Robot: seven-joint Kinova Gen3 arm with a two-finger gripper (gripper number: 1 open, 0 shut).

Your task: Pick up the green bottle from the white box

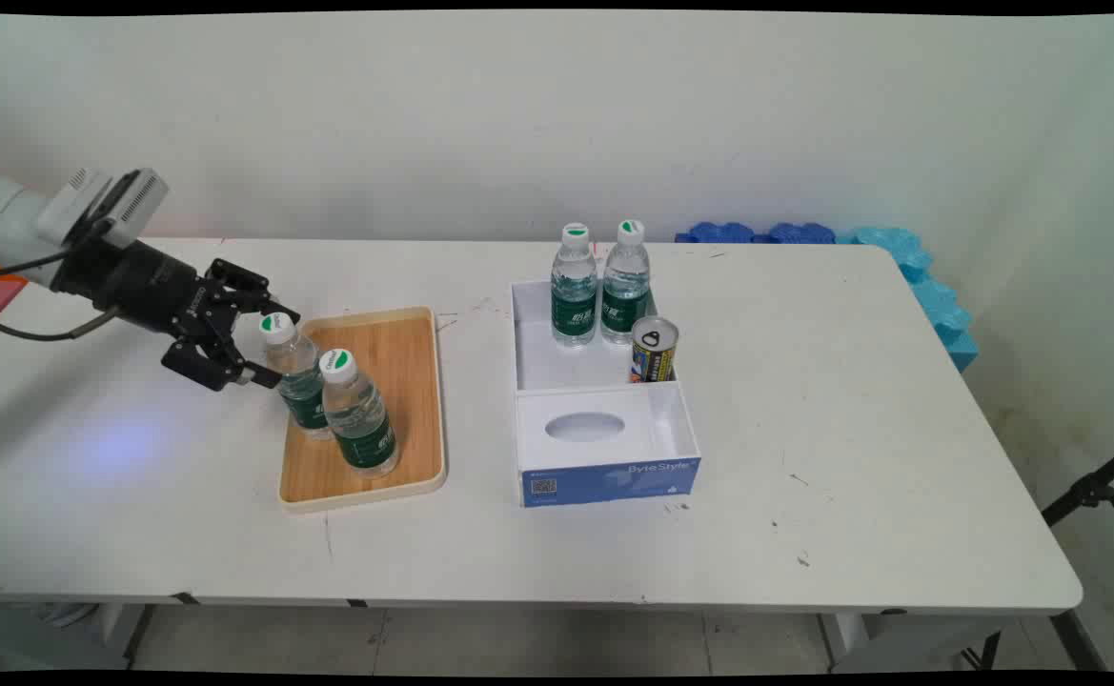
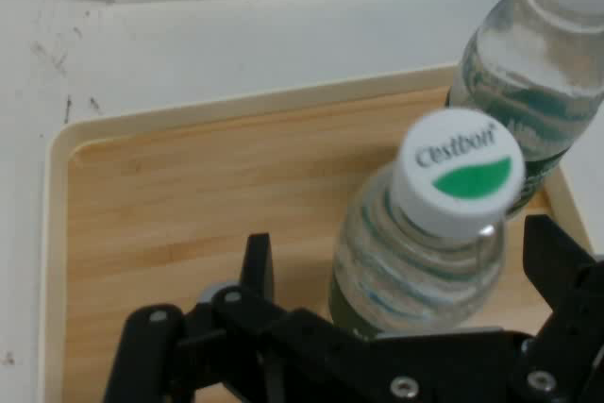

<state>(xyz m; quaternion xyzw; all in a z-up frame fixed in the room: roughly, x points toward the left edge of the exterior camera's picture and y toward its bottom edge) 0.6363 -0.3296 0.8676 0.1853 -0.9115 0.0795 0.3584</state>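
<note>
Black two-finger gripper (image 2: 396, 280) is sitting spread open around a clear green-labelled water bottle (image 2: 429, 233) at the wooden tray's (image 1: 404, 381) left edge; it's risking bumping the neighbouring bottle (image 1: 358, 412) over.

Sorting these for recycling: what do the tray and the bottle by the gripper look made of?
Tray: probably wood or bamboo, matte, with visible grain and a paler cream rim. Bottle between the gripper's open fingers: clear glossy plastic, see-through ribbed body, white cap, green label.
</note>
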